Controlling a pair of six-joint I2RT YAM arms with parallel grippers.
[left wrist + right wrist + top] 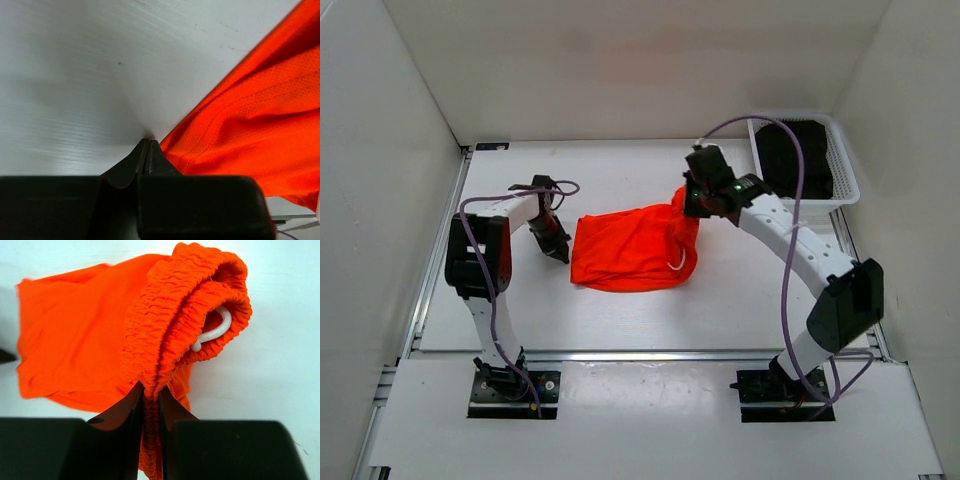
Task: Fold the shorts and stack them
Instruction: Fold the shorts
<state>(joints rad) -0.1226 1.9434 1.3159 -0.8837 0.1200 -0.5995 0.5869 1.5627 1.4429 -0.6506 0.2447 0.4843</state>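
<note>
The orange-red shorts [632, 250] lie bunched on the white table between the arms, a loop of white drawstring [675, 264] showing near their right side. My right gripper [688, 200] is shut on the gathered elastic waistband [165, 340] at the shorts' upper right corner and lifts it high; the cord [212, 330] curls out of the waistband. My left gripper [558, 250] is shut and empty, its tips on the table just left of the shorts' left edge [210, 140].
A white basket [842, 160] holding dark fabric [795, 155] stands at the back right corner. White walls enclose the table on three sides. A metal rail [640, 353] runs along the near edge.
</note>
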